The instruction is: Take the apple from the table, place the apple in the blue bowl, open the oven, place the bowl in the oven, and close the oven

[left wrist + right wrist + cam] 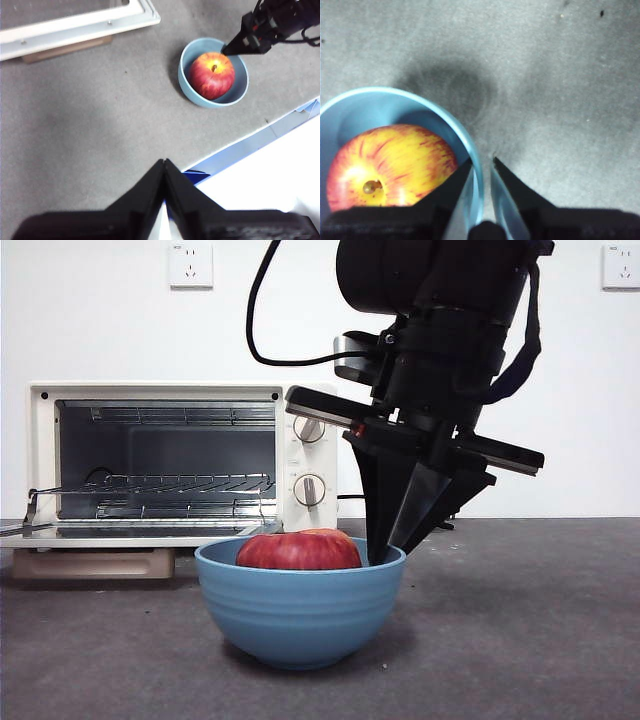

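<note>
The blue bowl (300,615) stands on the table (520,620) in front of the oven (160,460), and the apple (300,550) lies inside it. My right gripper (385,552) comes down on the bowl's right rim, one jaw inside and one outside, closing on the rim. The right wrist view shows that rim (477,180) between the jaws, with the apple (390,165) beside them. The oven door (100,532) hangs open and flat; wire racks show inside. My left gripper (164,162) hovers well away from the bowl (240,90), shut on nothing.
The open oven door (75,22) juts over the table to the left of the bowl. Two knobs (309,460) sit on the oven's right side. A white surface with a blue edge (260,165) borders the table near my left gripper.
</note>
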Motion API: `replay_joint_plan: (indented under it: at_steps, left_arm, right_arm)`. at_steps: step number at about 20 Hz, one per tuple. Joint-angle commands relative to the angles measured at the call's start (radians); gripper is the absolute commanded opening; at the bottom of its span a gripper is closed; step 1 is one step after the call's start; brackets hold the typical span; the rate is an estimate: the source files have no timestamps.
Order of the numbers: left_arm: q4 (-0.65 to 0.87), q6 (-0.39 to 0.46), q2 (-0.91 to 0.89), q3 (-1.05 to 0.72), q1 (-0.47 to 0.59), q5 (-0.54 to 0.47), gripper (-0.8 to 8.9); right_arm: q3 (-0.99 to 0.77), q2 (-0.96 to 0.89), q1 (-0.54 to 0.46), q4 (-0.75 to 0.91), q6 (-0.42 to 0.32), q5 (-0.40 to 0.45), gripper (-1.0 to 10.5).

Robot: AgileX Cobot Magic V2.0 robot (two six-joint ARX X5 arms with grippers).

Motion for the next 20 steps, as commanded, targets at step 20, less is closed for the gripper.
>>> replay_joint_plan:
  at_steps: [20]
  left_arm:
    - [0.022, -0.015, -0.003, 0.0, -0.003, 0.0, -0.05]
  right_arm:
    - [0.277, 0.014, 0.004, -0.047, 0.027, 0.035, -0.1]
